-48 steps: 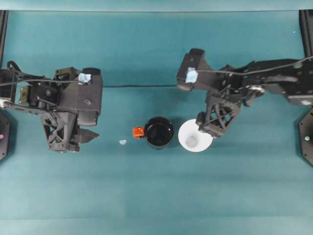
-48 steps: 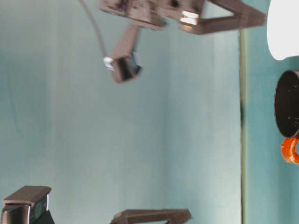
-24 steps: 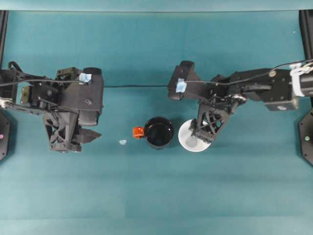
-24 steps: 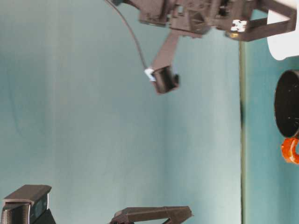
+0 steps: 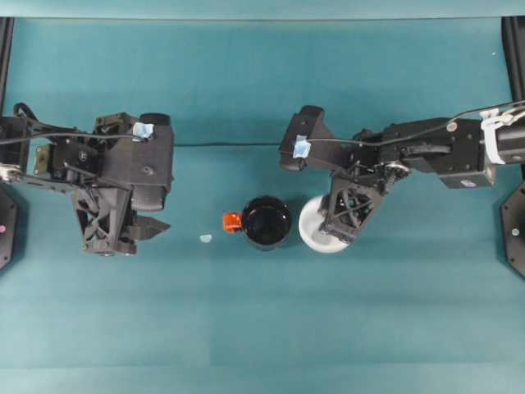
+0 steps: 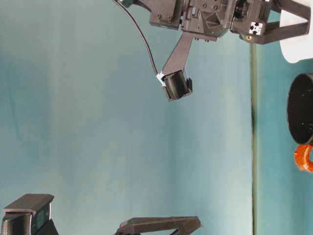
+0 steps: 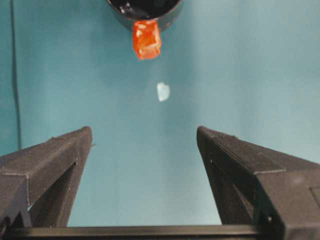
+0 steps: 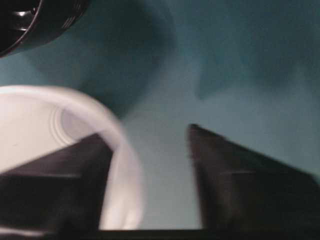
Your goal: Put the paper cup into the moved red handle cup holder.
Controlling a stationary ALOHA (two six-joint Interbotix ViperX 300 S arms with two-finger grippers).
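A: Straddling the rim of the paper cup (image 5: 314, 232), the right hand (image 5: 338, 232) has one finger (image 8: 55, 185) inside the cup wall and the other outside it; seen from the right wrist, the two are spread with the white rim passing between them.

B: Pinching it?

A: I cannot tell; the outer finger stands apart from the wall in that blurred close view, so the hand reads as spread, not pressed on the cup.

B: Where does the cup sit?

A: Upright on the teal counter (image 5: 262, 328), just beside the red handle cup holder (image 5: 267, 222), on the holder's right in the overhead view. Their rims are very near; whether they touch I cannot tell. The holder's orange-red stub points away from the cup, toward the left hand (image 5: 139, 228).

B: And the left hand?

A: Its fingers are spread wide with bare counter between them, well apart from the holder. A small pale scrap (image 5: 206, 238) lies between that hand and the stub.

B: Room to move?

A: Open counter lies on the near side of both cups, broad and bare. On the far side a dark seam (image 5: 230, 145) runs across the counter. The holder's mouth is open and dark.
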